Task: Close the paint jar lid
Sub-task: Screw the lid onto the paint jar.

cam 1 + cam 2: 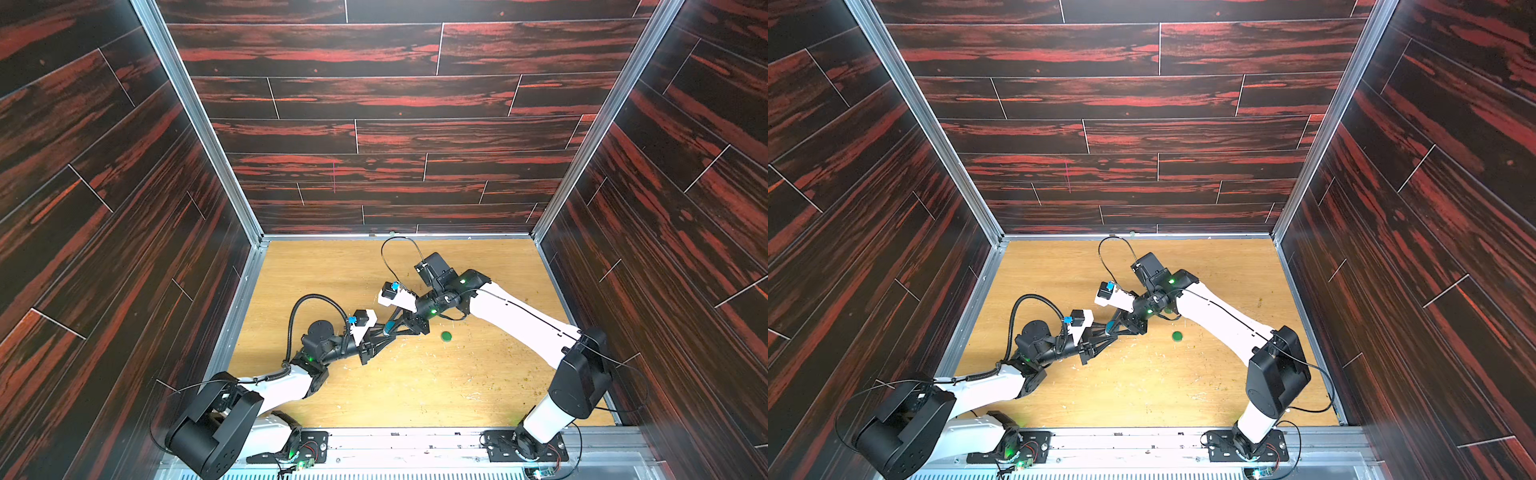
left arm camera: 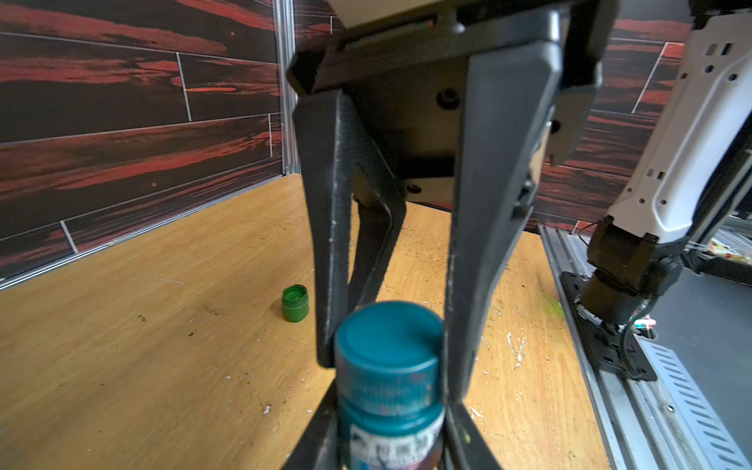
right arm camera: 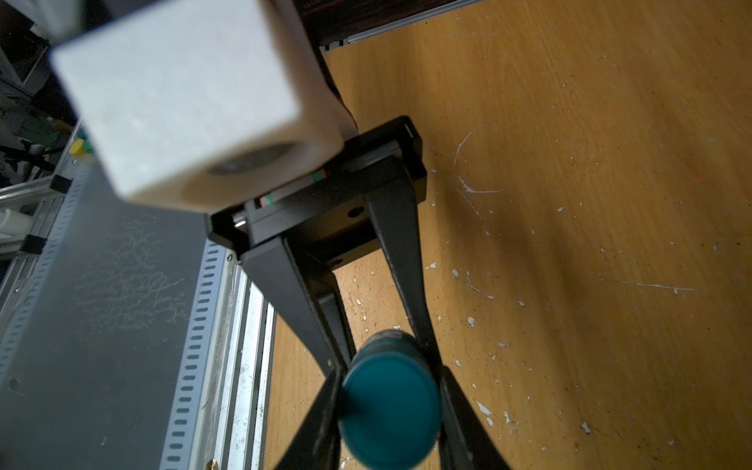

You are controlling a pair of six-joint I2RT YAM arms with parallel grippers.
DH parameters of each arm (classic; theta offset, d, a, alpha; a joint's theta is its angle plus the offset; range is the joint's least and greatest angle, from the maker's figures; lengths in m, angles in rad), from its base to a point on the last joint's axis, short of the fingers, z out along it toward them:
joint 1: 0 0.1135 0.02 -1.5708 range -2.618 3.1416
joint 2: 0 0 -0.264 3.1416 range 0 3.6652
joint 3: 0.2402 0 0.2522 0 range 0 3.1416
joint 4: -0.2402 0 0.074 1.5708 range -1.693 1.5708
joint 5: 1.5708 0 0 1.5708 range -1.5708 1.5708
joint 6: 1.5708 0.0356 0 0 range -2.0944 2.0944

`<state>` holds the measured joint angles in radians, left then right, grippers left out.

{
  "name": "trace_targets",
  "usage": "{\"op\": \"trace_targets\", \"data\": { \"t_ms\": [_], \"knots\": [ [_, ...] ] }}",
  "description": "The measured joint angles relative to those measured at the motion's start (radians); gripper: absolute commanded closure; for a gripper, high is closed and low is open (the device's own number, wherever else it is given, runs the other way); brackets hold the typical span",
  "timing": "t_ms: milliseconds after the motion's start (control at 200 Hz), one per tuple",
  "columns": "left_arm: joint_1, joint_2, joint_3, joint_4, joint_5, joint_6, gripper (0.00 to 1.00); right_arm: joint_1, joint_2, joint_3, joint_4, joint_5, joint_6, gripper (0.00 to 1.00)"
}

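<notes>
Teal paint jar, btm ctr of left wrist view: L gripper clamps its body, R gripper shut on lid. Risk: tilted lid may cross-thread; jar may twist in 2-jaw hold.

Tabletop: light wood-grain, scuffed, w/ white paint flecks and small dark specks across surface. One small green pot stands upright on it, clear of everything else, also seen in left wrist view. Enclosure walls: dark red-black plank pattern, alu. corner posts, slotted metal rail along front edge.
</notes>
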<state>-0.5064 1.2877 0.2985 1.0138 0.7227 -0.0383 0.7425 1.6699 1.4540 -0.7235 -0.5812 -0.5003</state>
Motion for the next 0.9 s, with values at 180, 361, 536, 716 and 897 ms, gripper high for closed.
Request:
{"op": "trace_targets", "data": {
  "t_ms": [180, 361, 536, 716, 897],
  "knots": [
    [0.003, 0.000, 0.000, -0.005, -0.065, 0.009, 0.89, 0.015, -0.002, -0.014, 0.074, 0.067, 0.141, 0.79],
    [0.006, 0.000, 0.000, -0.012, -0.143, 0.016, 0.92, 0.057, -0.010, -0.030, 0.151, 0.205, 0.348, 0.82],
    [0.008, 0.000, 0.000, -0.011, -0.205, 0.024, 0.93, 0.139, -0.023, -0.034, 0.201, 0.423, 0.556, 0.86],
    [0.007, 0.003, 0.000, -0.005, -0.253, 0.024, 0.94, 0.222, -0.018, -0.021, 0.211, 0.654, 0.799, 0.87],
    [0.007, 0.021, 0.000, 0.027, -0.293, 0.022, 0.94, 0.290, 0.039, 0.061, 0.153, 0.858, 1.032, 0.83]
  ]
}}
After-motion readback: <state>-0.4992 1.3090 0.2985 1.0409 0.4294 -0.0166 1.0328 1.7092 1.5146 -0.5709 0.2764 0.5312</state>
